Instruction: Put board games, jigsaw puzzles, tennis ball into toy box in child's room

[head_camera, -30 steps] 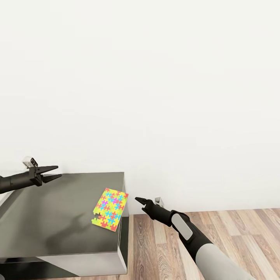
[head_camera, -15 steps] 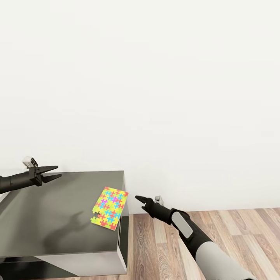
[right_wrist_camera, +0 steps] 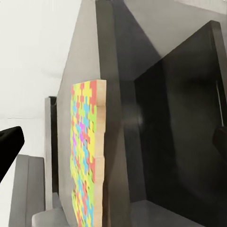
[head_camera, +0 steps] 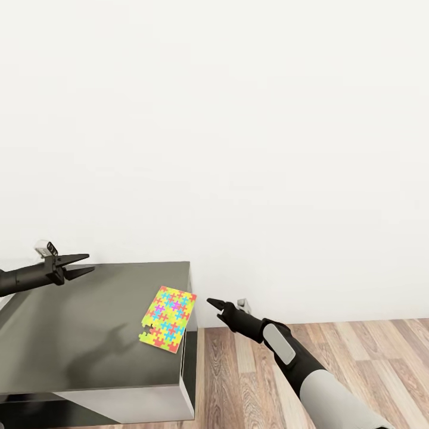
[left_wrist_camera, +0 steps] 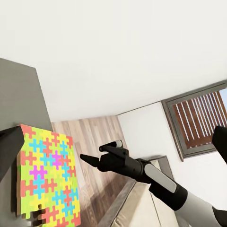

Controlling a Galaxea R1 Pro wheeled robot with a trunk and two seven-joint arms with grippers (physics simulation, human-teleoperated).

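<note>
Left end effector (head_camera: 83, 264) hovers over the back left part of the bench (head_camera: 77, 333), well above the top. Its two fingers are spread in a narrow V with a clear gap between the tips; it is released, holding nothing and touching nothing.

Right end effector (head_camera: 211, 305) sits off the right end of the bench, over the wood floor (head_camera: 357, 351), just beside the bench's right edge and not touching it. Tips point toward the bench. In the head view the fingers show a gap between the tips; in the right wrist view two dark finger tips (right_wrist_camera: 9, 149) show far apart at opposite edges. It's parted. Nothing is between the fingers.

Jigsaw puzzle (head_camera: 168, 319) lies flat on the bench top at its right edge, one side overhanging slightly. It's a yellow, pink, blue and green panel, with a few pieces jutting out at the near corner. In the right wrist view the puzzle (right_wrist_camera: 87, 156) is seen edge-on at the rim of the top, above the dark side panel (right_wrist_camera: 179, 132). In the left wrist view the puzzle (left_wrist_camera: 45, 177) is near the right arm (left_wrist_camera: 142, 170), clearly apart from it.

White wall (head_camera: 238, 131) behind.
</note>
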